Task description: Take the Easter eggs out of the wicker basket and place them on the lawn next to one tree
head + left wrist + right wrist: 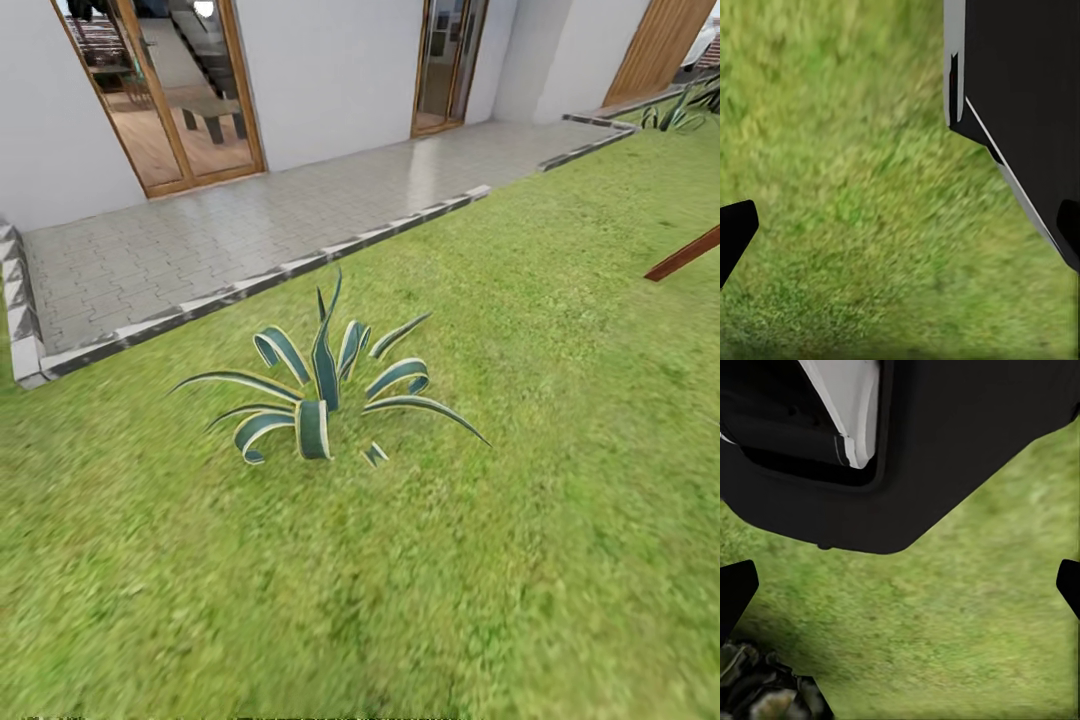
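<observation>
The lawn [520,560] spreads as mottled green grass across the head view, up to a paved patio. The Easter eggs, the wicker basket and the thick-trunked tree are out of view. In the left wrist view my left gripper [900,232] hangs open over bare grass, its black fingertips [735,234] far apart at the picture's edges. My right gripper [900,589] is likewise open above grass, with nothing between its fingertips [736,592].
A spiky green-and-cream striped plant [322,395] stands mid-lawn just ahead. Behind it a grey paved patio [250,230] with a kerb runs along the white house wall and glass doors [165,95]. A red-brown slanted beam [685,255] enters at the right. My black body [945,450] looms close to both wrists.
</observation>
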Controlling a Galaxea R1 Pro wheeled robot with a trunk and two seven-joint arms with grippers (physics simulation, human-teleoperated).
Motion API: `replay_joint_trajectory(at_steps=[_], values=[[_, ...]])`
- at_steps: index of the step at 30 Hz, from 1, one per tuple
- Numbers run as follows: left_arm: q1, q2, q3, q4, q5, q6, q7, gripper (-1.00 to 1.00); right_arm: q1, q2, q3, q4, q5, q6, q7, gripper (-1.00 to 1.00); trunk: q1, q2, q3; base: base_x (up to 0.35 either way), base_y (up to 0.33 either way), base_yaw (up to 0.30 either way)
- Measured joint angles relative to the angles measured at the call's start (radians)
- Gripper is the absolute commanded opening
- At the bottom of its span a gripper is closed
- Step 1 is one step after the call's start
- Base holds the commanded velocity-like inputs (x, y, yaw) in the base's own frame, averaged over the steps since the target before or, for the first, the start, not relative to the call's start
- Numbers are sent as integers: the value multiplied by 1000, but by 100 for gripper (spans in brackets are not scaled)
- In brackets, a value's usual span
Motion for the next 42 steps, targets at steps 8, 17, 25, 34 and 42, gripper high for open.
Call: replay_joint_trajectory(at_steps=[8,17,25,34,42], values=[[0,1,-2,0,0,-1,0,100,0,0,0,0,0,0,0,100,-4,7,-9,0,0,128],[0,1,-30,-1,-1,-14,0,100,0,-1,0,-1,-1,-4,0,100,-4,7,-21,86,0,107],[0,1,-37,-1,-1,-16,0,100,0,-1,-3,-1,-2,-6,0,100,-5,7,-25,282,-36,56],[0,1,-39,-1,-1,-16,1,100,0,0,-2,-2,-3,-5,0,100,-4,7,-32,296,-145,165],[0,1,-39,-1,-1,-16,1,100,0,0,-2,-1,-3,-4,0,100,-4,7,-41,262,-217,173]])
